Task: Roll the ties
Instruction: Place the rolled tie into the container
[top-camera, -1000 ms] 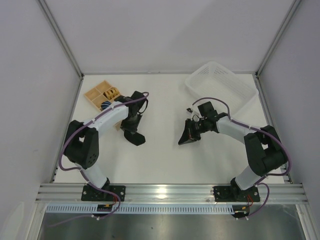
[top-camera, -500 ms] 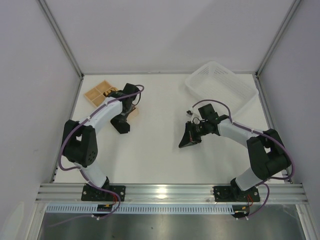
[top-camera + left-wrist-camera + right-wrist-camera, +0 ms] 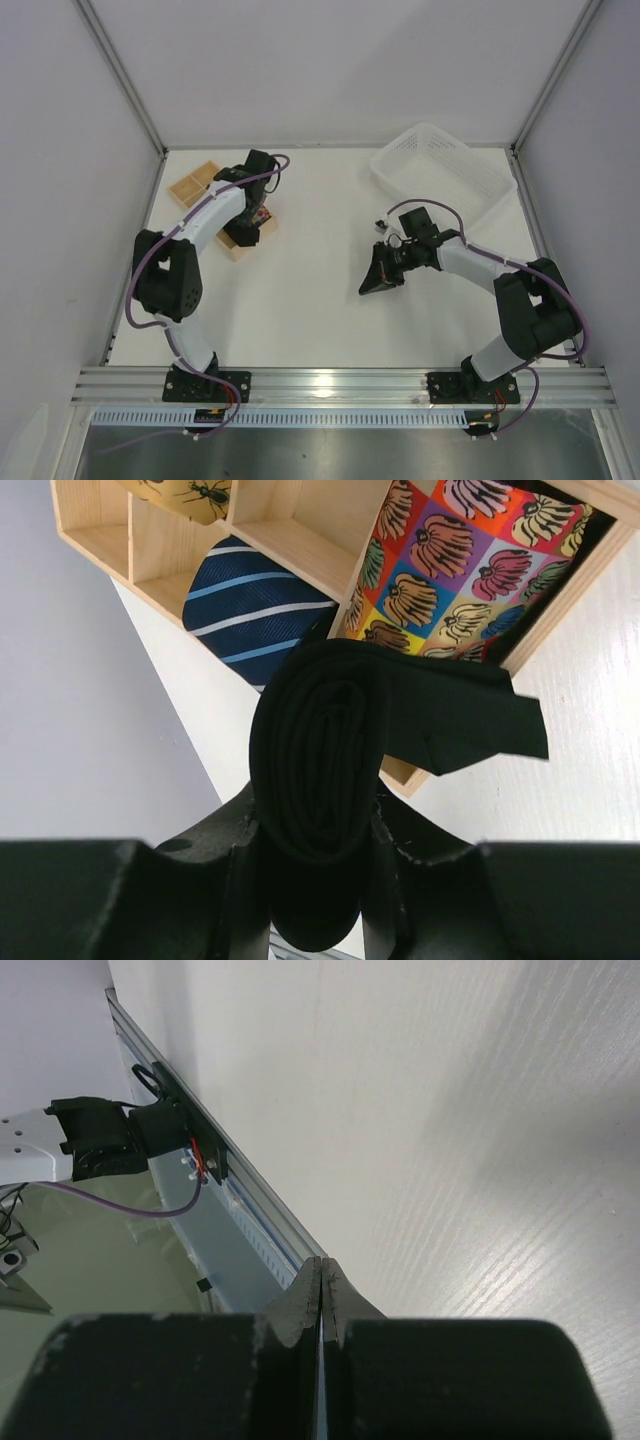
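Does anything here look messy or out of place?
Yes: the black tie pinched in the left gripper is rolled, but its end sticks out sideways, loose, by the wooden box.

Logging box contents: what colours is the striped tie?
The striped tie is navy with pale blue and white stripes; clearest in the left wrist view.

Looks like a robotics lab test cell: white worktop (image 3: 320, 300) boxed by plain pale panels (image 3: 60, 150) in aluminium framing (image 3: 122, 78), left arm (image 3: 205, 225) and right arm (image 3: 470, 262) bolted to an extruded rail (image 3: 340, 383) at 6 o'clock, slotted cable duct (image 3: 340, 415) just beside it.
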You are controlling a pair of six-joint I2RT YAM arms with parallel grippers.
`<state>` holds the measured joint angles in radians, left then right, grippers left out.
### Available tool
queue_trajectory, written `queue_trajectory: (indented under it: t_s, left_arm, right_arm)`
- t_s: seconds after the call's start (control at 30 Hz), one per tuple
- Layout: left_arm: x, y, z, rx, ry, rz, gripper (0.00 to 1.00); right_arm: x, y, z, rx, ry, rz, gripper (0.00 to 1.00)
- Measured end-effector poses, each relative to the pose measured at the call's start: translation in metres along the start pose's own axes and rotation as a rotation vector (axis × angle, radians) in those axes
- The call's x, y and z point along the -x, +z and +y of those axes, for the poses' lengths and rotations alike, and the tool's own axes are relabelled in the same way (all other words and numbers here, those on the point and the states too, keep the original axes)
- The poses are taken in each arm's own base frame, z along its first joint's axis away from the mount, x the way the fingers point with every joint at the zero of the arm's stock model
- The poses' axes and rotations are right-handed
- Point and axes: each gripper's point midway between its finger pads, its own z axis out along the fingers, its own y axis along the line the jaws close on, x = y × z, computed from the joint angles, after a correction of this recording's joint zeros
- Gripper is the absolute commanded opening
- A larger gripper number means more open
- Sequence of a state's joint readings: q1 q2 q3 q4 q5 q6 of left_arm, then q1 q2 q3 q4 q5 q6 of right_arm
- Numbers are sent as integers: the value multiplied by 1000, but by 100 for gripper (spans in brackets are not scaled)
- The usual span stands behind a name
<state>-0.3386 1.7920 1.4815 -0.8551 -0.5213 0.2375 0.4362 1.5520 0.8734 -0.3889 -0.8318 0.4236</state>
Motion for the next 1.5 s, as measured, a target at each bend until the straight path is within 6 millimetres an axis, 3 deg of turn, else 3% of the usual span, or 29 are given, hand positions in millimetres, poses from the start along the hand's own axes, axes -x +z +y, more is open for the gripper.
queue_trajectory:
  t_s: [0.5,1.13,1.2,1.33,1.5]
  left_arm:
    - [-10,22,-3,-9,39,70,0]
    - [-20,58,-21,-42,59,141,1]
    - [-21,60,-21,-46,52,139,17]
    - [-23,61,-22,-58,47,142,27]
    - [-23,62,-24,-72,44,140,47]
  right_arm:
    - [1,0,-3,2,15,3,0]
    - [-2,4,-10,-3,34,25,0]
    - [-2,4,-11,-4,37,27,0]
    - [-2,5,-12,-6,42,32,0]
    - [-2,7,-14,-8,47,36,0]
